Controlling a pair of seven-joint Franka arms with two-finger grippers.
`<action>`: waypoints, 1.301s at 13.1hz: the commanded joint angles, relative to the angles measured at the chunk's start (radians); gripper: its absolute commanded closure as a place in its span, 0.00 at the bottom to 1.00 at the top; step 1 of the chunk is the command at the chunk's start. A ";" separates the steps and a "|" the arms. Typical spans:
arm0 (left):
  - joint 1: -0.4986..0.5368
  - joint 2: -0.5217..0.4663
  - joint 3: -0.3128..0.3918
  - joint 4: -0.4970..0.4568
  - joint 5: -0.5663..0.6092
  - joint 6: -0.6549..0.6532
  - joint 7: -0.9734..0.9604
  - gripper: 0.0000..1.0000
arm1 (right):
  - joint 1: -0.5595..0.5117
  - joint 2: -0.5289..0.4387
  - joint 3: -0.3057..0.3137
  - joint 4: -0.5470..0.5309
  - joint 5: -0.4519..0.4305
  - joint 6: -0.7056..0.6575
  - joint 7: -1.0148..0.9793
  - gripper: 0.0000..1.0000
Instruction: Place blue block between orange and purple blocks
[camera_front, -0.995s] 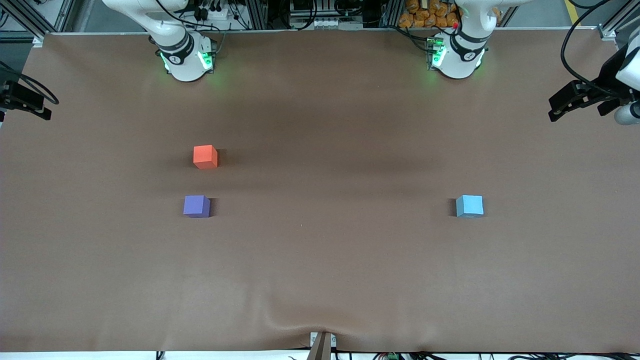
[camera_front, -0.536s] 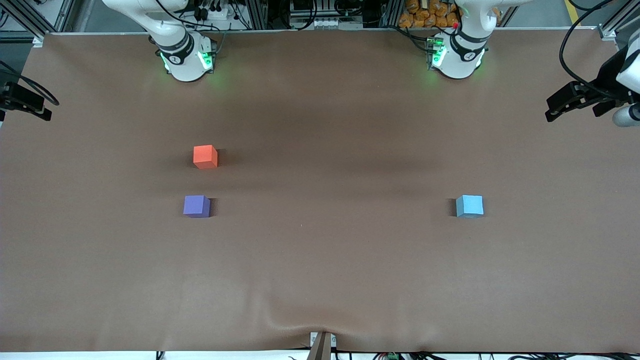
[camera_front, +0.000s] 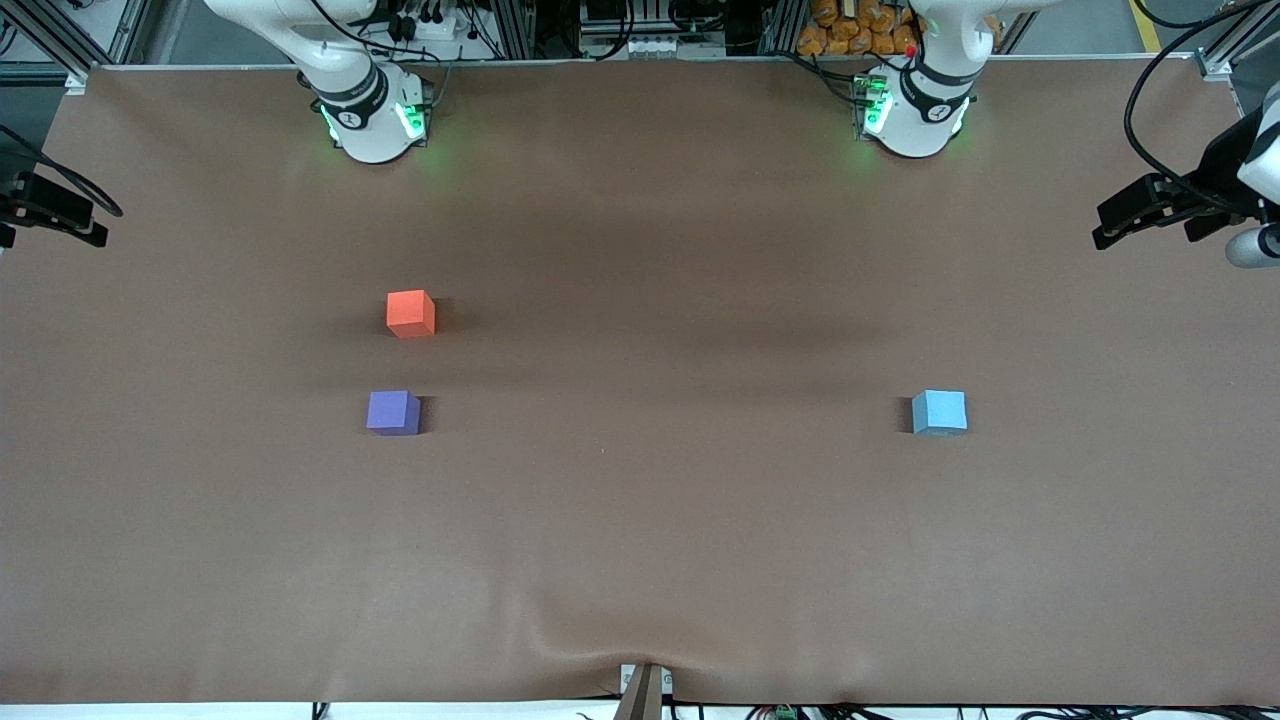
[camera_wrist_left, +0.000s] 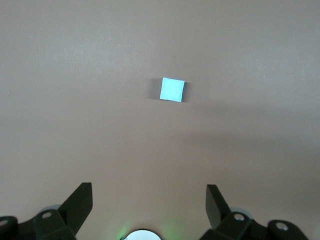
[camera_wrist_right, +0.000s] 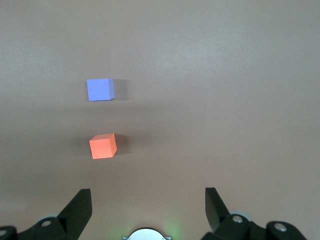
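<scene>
The left gripper (camera_wrist_left: 149, 200), spread wide and empty at the frame's bottom, faced the blue block (camera_wrist_left: 172, 89), probably light, rigid, best pinched across opposite flat faces.

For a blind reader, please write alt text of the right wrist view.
A small matte orange-red cube and a matte violet-purple cube sit apart on the bare brown table, a gap between them. The right gripper hangs high above them, its dark fingers wide open and empty.
</scene>
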 joint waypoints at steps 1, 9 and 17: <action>0.008 -0.005 0.000 -0.001 -0.023 -0.010 0.023 0.00 | -0.009 0.012 0.007 0.020 0.010 -0.004 0.016 0.00; 0.000 0.024 -0.008 0.002 -0.023 -0.013 0.020 0.00 | -0.005 0.044 0.008 0.020 0.011 0.065 0.017 0.00; -0.005 0.134 -0.011 -0.007 -0.015 0.022 0.019 0.00 | -0.011 0.043 0.007 0.038 0.040 0.064 0.020 0.00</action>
